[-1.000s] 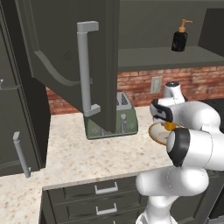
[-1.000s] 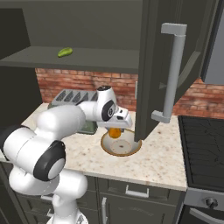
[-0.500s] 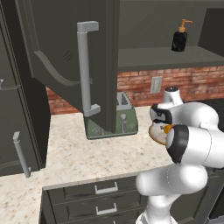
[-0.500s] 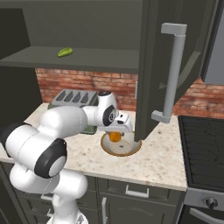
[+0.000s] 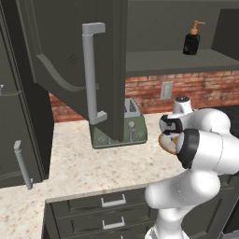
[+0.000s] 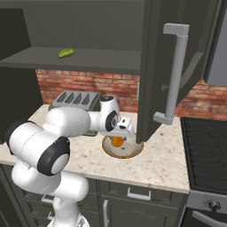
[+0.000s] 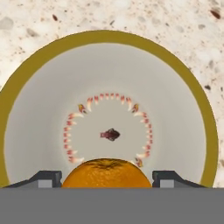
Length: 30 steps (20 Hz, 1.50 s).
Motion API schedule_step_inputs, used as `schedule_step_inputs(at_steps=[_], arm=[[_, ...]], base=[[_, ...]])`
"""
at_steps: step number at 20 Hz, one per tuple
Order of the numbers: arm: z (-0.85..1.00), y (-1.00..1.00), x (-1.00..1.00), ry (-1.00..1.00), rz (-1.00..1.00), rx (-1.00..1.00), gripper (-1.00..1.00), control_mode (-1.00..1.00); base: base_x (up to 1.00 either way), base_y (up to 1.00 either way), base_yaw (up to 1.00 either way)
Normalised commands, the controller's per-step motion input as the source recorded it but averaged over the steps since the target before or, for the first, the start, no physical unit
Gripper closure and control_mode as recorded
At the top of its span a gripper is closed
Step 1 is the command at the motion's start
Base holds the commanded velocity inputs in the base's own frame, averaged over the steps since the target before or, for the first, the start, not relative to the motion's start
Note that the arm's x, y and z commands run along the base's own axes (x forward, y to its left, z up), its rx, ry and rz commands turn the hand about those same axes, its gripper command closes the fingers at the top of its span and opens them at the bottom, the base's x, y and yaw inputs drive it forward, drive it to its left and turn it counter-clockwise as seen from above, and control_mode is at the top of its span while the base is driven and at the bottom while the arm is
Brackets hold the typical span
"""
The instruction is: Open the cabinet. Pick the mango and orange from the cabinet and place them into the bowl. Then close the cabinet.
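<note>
The orange (image 7: 106, 173) sits between my gripper's (image 7: 106, 178) two fingertips, just above the cream inside of the bowl (image 7: 109, 37) with its tan rim. From the right base view the gripper (image 6: 119, 138) hangs low over the bowl (image 6: 133, 153) on the counter, shut on the orange (image 6: 117, 141). The mango (image 6: 65, 52) lies on the shelf of the cabinet (image 6: 155, 66), whose doors stand open. In the left base view the arm hides most of the bowl (image 5: 164, 142), below the open cabinet (image 5: 70, 46).
A toaster (image 5: 116, 135) stands at the brick wall left of the bowl. A dark soap dispenser (image 5: 191, 41) is on the cabinet shelf. The open right door (image 6: 177, 75) hangs close over the bowl. A stove (image 6: 206, 137) lies to the right.
The gripper has sunk a little toward the bowl with the orange still in it. The doors and the mango have not moved.
</note>
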Motion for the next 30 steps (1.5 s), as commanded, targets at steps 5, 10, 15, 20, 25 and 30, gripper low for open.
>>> schedule_step_inputs(at_steps=[5, 10, 15, 20, 25, 30], arm=[[-0.12, -0.01, 0.06, 0.0, 0.0, 0.0, 1.0, -1.0], [-0.03, 0.0, 0.03, 0.01, 0.0, 0.0, 1.0, -1.0], [0.0, 0.0, 0.0, 0.04, 0.0, 0.0, 1.0, -1.0], [0.0, 0.0, 0.0, 0.01, 0.0, 0.0, -1.0, -1.0], [0.0, 0.0, 0.0, 0.0, 0.0, 0.0, -1.0, -1.0], [-0.02, 0.0, 0.0, 0.0, 0.0, 0.0, -1.0, -1.0]], base=[[0.0, 0.0, 0.0], [0.0, 0.0, 0.0], [0.0, 0.0, 0.0], [0.0, 0.0, 0.0], [0.0, 0.0, 0.0], [0.0, 0.0, 0.0]])
